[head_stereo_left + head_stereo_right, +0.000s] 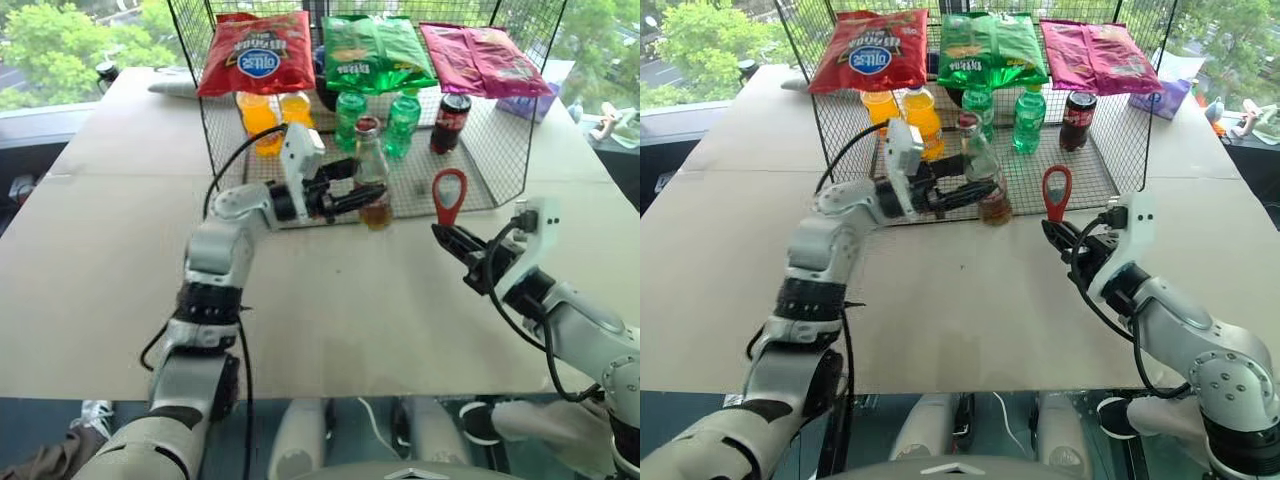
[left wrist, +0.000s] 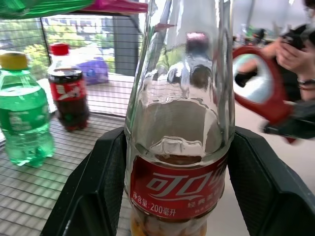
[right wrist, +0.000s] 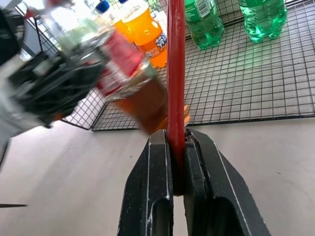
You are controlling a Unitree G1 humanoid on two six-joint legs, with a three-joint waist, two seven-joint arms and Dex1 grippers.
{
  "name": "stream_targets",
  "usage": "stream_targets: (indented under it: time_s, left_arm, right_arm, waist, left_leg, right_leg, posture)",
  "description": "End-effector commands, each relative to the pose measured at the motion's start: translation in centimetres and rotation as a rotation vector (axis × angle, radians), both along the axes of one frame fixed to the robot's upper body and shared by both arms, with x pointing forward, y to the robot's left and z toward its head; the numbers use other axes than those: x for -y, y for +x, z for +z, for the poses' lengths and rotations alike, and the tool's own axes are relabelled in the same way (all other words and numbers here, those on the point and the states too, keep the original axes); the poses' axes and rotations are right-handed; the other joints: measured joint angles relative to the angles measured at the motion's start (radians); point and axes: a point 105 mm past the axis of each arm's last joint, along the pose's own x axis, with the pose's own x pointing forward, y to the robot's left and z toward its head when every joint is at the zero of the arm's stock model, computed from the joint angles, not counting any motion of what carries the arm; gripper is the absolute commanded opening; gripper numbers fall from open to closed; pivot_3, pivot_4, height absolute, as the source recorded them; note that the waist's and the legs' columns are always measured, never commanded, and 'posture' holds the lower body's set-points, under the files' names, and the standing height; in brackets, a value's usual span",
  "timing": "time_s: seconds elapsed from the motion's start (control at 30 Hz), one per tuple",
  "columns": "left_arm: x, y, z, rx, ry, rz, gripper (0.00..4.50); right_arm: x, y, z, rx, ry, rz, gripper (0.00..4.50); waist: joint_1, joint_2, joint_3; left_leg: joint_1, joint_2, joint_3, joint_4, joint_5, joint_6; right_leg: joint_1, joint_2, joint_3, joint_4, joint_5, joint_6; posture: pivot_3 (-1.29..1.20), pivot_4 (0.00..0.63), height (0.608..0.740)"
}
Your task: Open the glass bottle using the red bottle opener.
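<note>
Two grippers hold your tools: the left gripper [image 1: 362,192] clamps the glass bottle [image 1: 372,172] at its label, lifted just before the wire rack [image 1: 470,170]. To its right, your right gripper [image 1: 447,236] pinches the red bottle opener [image 1: 449,197] upright, fingers pressed on its handle.

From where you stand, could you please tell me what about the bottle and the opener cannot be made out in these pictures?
- Glass bottle cap: cut off by the top edge in the left wrist view; too small in the eye views.
- Bottle base: cut off by the bottom edge in the left wrist view; blurred in the right wrist view.
- Red bottle opener handle: hidden inside the right claw.
</note>
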Motion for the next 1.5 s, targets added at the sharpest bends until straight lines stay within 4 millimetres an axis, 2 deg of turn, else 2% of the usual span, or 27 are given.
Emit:
stream_targets:
  time_s: [0.03,0.27,0.53,0.57,0.6,1.0,1.3,1.5]
  left_arm:
    - [-0.7,-2.0,0.5,0.028,0.017,-0.028,2.39]
    - [-1.6,-2.7,-3.9,0.005,0.100,0.016,2.39]
    - [-2.0,-3.0,-5.4,-0.017,0.086,0.031,2.39]
    - [-2.0,-3.0,-5.4,-0.014,0.087,0.034,2.39]
    - [-2.1,-3.0,-5.4,-0.014,0.081,0.040,3.41]
    - [-1.9,-2.9,-4.7,0.030,0.086,0.025,3.41]
    - [-1.5,-3.2,-4.1,0.048,0.075,-0.008,3.41]
    - [-1.3,-3.1,-2.9,0.066,0.045,-0.014,3.41]
  right_arm:
    - [-0.1,-0.4,0.7,0.043,0.004,0.017,0.00]
    - [-0.8,-0.4,0.0,0.040,-0.007,0.048,0.00]
    - [-1.7,-0.5,-0.3,0.085,-0.087,0.102,0.00]
    - [-1.7,-0.4,-0.1,0.098,-0.102,0.101,0.00]
    - [-1.8,-0.2,0.1,0.114,-0.122,0.102,0.00]
    - [-3.1,0.2,-0.2,0.153,-0.200,0.153,0.00]
    - [-3.0,0.2,-0.3,0.160,-0.210,0.151,0.00]
    - [-2.8,0.3,-0.3,0.162,-0.214,0.145,0.00]
  waist:
    - [0.000,0.000,0.000]
    - [0.004,0.000,0.000]
    - [0.002,0.001,-0.001]
    - [0.002,0.001,-0.001]
    - [0.001,0.001,-0.001]
    - [0.002,0.001,-0.001]
    - [0.001,0.001,-0.001]
    - [0.001,0.001,-0.001]
  left_leg:
    - [0.000,0.000,0.000,0.001,0.000,0.000]
    - [0.000,0.000,0.000,0.006,0.000,0.000]
    - [0.001,0.000,0.000,0.006,0.000,0.000]
    - [0.001,0.000,0.000,0.006,0.000,0.000]
    - [0.001,0.000,0.000,0.007,0.000,0.000]
    - [0.001,0.000,0.000,0.007,0.000,0.000]
    - [0.001,0.000,0.000,0.007,0.000,0.000]
    - [0.001,0.000,0.000,0.007,0.000,0.000]
  right_leg:
    - [0.000,0.000,0.000,0.001,0.000,0.000]
    - [0.000,0.000,0.001,0.004,-0.001,-0.001]
    - [0.002,0.000,0.000,0.004,-0.001,-0.001]
    - [0.002,0.000,0.000,0.004,-0.001,-0.001]
    - [0.002,0.000,0.000,0.004,-0.001,-0.001]
    - [0.002,0.000,0.000,0.004,-0.001,-0.001]
    - [0.002,0.000,0.000,0.004,-0.001,-0.001]
    - [0.002,0.000,0.000,0.004,-0.001,-0.001]
  posture:
    - [0.00,0.150,0.740]
    - [0.00,0.150,0.740]
    - [0.00,0.150,0.740]
    - [0.00,0.150,0.740]
    - [0.00,0.150,0.740]
    - [0.00,0.150,0.740]
    - [0.00,0.150,0.740]
    - [0.00,0.150,0.740]
